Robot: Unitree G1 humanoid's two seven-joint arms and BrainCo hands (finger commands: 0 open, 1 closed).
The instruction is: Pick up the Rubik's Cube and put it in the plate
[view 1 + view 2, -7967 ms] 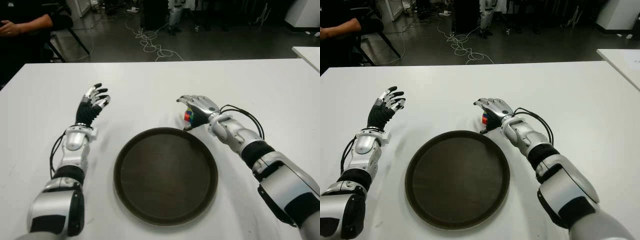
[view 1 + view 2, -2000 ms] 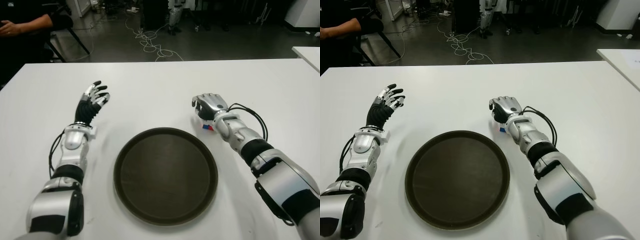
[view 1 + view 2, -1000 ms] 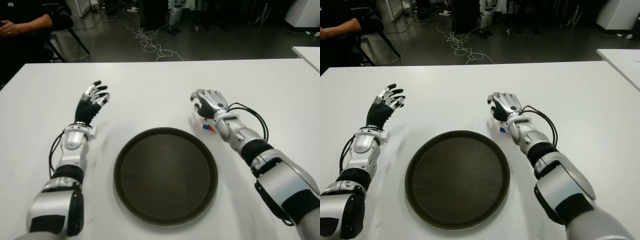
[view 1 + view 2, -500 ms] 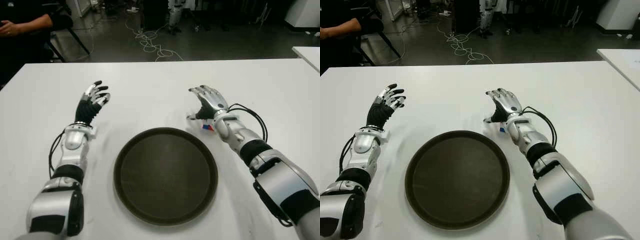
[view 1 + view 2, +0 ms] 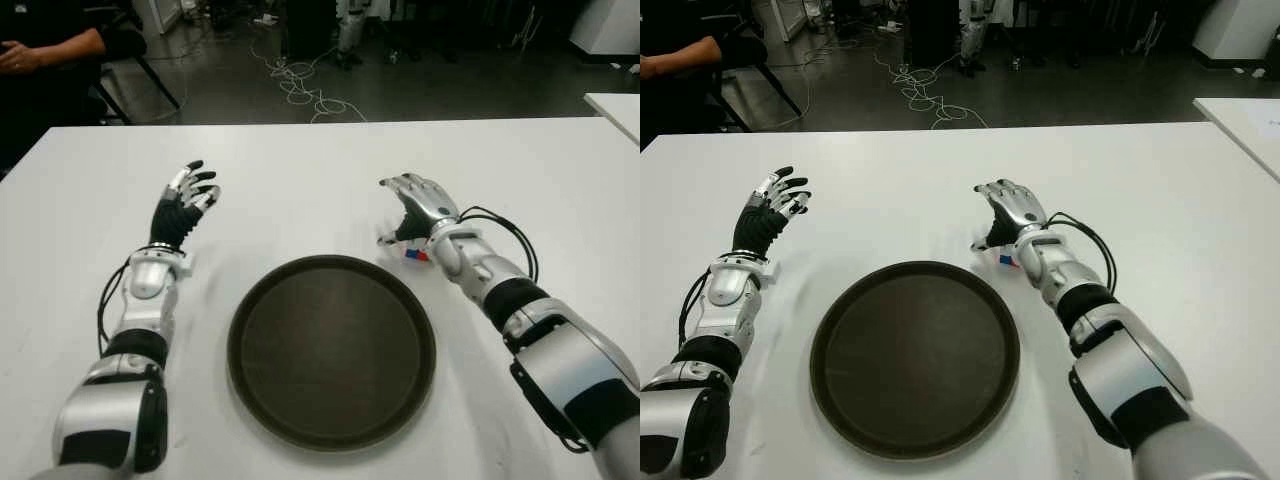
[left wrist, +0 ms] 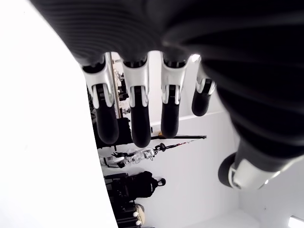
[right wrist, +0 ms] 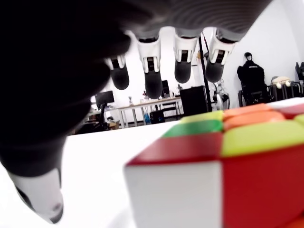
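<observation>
Lying on the table (image 5: 300, 160) beside the plate (image 5: 331, 350), the cube (image 5: 414, 254) is left ungripped under the spread-fingered right hand (image 5: 416, 208); nothing is held by the open-fingered left hand (image 5: 184, 207).

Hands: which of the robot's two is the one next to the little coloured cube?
The right hand, fingers spread open just over the Rubik's Cube beyond the plate. The left hand shows far off, nothing near it.
</observation>
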